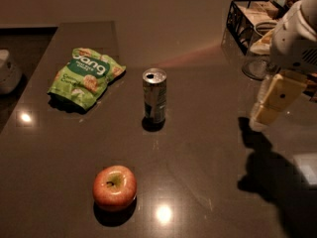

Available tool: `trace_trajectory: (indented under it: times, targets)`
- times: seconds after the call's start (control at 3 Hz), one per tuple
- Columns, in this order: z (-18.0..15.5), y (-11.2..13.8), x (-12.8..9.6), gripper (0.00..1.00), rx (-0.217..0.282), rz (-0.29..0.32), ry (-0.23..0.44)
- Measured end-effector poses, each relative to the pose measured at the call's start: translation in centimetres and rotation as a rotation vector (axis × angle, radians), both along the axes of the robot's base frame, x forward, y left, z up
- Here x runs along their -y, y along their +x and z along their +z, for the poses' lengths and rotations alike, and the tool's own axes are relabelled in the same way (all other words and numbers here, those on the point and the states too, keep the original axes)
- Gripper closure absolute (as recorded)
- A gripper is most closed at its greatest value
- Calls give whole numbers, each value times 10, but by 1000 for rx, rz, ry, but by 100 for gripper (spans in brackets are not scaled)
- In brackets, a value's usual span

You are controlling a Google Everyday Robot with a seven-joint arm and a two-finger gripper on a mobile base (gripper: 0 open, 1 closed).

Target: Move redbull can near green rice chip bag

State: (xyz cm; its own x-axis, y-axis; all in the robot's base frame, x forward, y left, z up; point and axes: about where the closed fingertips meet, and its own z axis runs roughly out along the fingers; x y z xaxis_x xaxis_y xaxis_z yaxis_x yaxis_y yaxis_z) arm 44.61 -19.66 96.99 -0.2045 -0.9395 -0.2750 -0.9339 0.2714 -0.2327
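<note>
The redbull can (154, 95) stands upright near the middle of the dark table, silvery with a pull-tab top. The green rice chip bag (86, 77) lies flat to its left, about a can's height away. My gripper (274, 102), white arm with pale yellow tips, hovers above the table at the right edge of the view, well to the right of the can and touching nothing.
A red apple (114, 187) sits at the front, below the can. A black wire basket (252, 19) and a clear glass cup (258, 56) stand at the back right, behind my gripper. A white object (7, 71) sits past the table's left edge.
</note>
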Motion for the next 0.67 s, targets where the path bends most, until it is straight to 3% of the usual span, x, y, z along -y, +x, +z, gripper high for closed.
trace_trajectory:
  times: [0.67]
  targets:
    - [-26, 27, -67, 0, -39, 59, 231]
